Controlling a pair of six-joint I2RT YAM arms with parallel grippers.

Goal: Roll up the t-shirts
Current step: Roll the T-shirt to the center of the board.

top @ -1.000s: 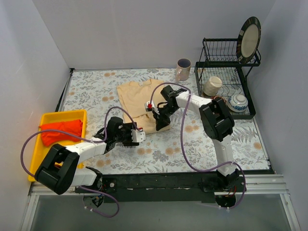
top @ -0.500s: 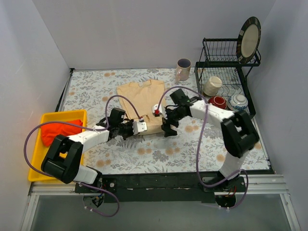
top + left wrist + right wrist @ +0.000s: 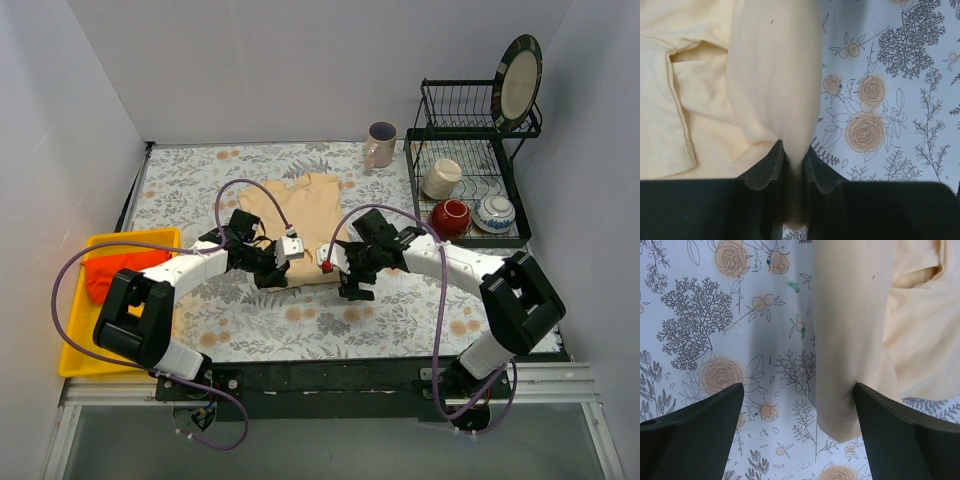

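1. The pale cream, short-sleeved cloth t-shirt [image 3: 300, 210] lies near the middle of the floral-patterned table [image 3: 250, 330], spread out, with its near edge rolled up.
2. Our left gripper [image 3: 794, 155] is pinched tight on a raised fold of this shirt at its near hem.
3. Our right gripper [image 3: 797, 405] stands wide apart with nothing in it, straddling the same hem.
4. The red-orange garment [image 3: 115, 272] lies bunched in the yellow plastic tray [image 3: 120, 238] at the table's left edge.
5. We judge that the first roll has begun; both garments are left to finish.
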